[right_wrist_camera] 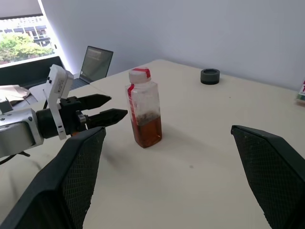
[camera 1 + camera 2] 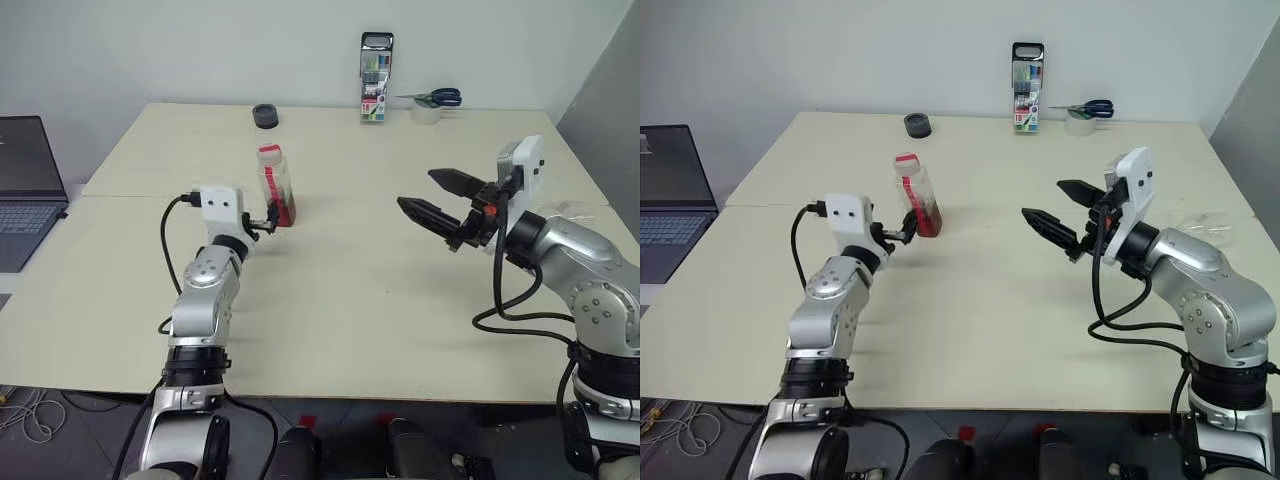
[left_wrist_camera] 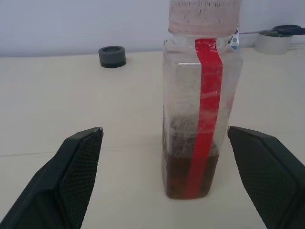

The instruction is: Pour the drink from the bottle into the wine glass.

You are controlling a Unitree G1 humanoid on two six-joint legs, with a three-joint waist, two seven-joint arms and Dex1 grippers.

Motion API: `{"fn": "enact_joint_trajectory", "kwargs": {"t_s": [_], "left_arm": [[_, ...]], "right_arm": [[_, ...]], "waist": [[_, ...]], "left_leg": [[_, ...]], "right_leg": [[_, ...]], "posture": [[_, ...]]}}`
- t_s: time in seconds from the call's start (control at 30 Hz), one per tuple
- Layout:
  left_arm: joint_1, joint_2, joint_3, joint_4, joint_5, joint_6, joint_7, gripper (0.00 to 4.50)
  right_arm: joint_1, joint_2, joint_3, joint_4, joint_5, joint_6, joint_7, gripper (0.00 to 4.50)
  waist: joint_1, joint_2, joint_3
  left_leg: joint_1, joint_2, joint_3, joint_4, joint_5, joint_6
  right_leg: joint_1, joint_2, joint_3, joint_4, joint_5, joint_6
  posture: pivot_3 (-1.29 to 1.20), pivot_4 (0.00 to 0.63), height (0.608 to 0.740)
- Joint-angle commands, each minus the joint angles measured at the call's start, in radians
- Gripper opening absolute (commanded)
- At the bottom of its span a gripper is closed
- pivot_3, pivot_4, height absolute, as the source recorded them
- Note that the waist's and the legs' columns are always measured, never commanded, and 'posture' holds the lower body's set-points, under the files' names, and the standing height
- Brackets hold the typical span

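The bottle [image 2: 277,185] stands upright on the table's left half. It is clear, with a red label strip and a red-and-white cap. The reddish-brown drink [image 3: 178,176] fills only its bottom part. My left gripper [image 2: 268,222] is open and level, its fingertips just short of the bottle's lower part and apart from it. In the left wrist view the bottle [image 3: 200,109] stands between and beyond the two fingers. My right gripper [image 2: 420,190] hovers open above the table's right half, pointing toward the bottle from well away, holding nothing. The wine glass is partly hidden by my right arm.
A black ring [image 2: 265,116], a pen pack [image 2: 376,78], and scissors [image 2: 437,97] on a tape roll [image 2: 426,112] sit along the far edge. A laptop [image 2: 25,180] is off the table's left side. The clear wine glass is by my right arm.
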Motion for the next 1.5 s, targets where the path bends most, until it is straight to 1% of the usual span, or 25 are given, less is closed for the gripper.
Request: {"fn": "enact_joint_trajectory", "kwargs": {"t_s": [0.03, 0.27, 0.63, 1.07, 1.17, 1.33, 1.4, 1.5], "left_arm": [[-0.090, 0.002, -0.011, 0.100, 0.020, -0.092, -0.018, 4.48], [-0.202, 0.006, -0.012, 0.311, 0.026, -0.203, -0.045, 4.48], [-0.241, 0.001, -0.012, 0.410, 0.024, -0.271, -0.066, 4.48], [-0.385, -0.031, -0.002, 0.706, 0.039, -0.443, -0.048, 4.48], [-0.394, -0.025, 0.001, 0.734, 0.039, -0.470, -0.047, 3.88], [-0.398, -0.010, 0.004, 0.758, 0.037, -0.495, -0.055, 2.37], [-0.400, -0.003, 0.007, 0.761, 0.037, -0.501, -0.056, 1.91], [-0.404, 0.003, 0.008, 0.760, 0.035, -0.501, -0.054, 1.90]], "right_arm": [[0.001, 0.010, -0.003, -0.019, -0.004, -0.031, -0.014, 4.50], [0.002, 0.021, -0.009, -0.024, -0.010, -0.033, -0.039, 4.50], [0.006, 0.024, -0.014, -0.046, 0.000, -0.029, -0.069, 4.50], [-0.001, 0.024, -0.019, -0.059, 0.007, -0.016, -0.103, 4.50], [0.000, 0.026, -0.018, -0.067, 0.013, -0.012, -0.111, 4.50], [0.005, 0.025, -0.016, -0.071, 0.018, -0.010, -0.120, 4.50], [0.005, 0.025, -0.015, -0.071, 0.019, -0.011, -0.123, 4.50], [0.004, 0.027, -0.014, -0.070, 0.023, -0.012, -0.128, 4.50]], "waist": [[0.000, 0.000, 0.000], [-0.002, 0.000, 0.000], [-0.002, 0.000, 0.000], [-0.002, 0.000, 0.000], [-0.002, 0.000, 0.000], [-0.002, 0.000, 0.000], [-0.004, 0.000, 0.000], [-0.005, 0.000, 0.000]], "left_leg": [[0.000, 0.000, 0.000, 0.000, 0.000, 0.000], [0.000, 0.000, 0.001, 0.000, 0.000, 0.000], [-0.001, 0.000, 0.001, 0.000, 0.000, 0.000], [-0.001, -0.001, 0.002, 0.000, 0.000, 0.000], [-0.001, -0.001, 0.002, 0.000, 0.000, 0.000], [-0.001, -0.001, 0.002, 0.000, 0.000, 0.000], [-0.001, -0.001, 0.002, 0.000, 0.000, 0.000], [-0.002, -0.001, 0.002, 0.000, 0.000, 0.000]], "right_leg": [[0.000, 0.000, 0.000, 0.000, 0.000, 0.000], [-0.002, 0.000, 0.000, 0.000, 0.000, 0.000], [-0.003, 0.000, 0.001, 0.001, 0.000, 0.000], [-0.003, 0.000, 0.001, 0.001, 0.000, 0.000], [-0.004, 0.000, 0.001, 0.001, 0.000, 0.000], [-0.004, 0.000, 0.001, 0.001, 0.000, 0.000], [-0.004, 0.000, 0.001, 0.002, 0.000, 0.000], [-0.004, 0.000, 0.002, 0.002, 0.000, 0.000]], "posture": [[0.00, 0.150, 0.740], [0.00, 0.150, 0.740], [0.00, 0.150, 0.740], [0.00, 0.150, 0.740], [0.00, 0.150, 0.740], [0.00, 0.150, 0.740], [0.00, 0.150, 0.740], [0.00, 0.150, 0.740]]}}
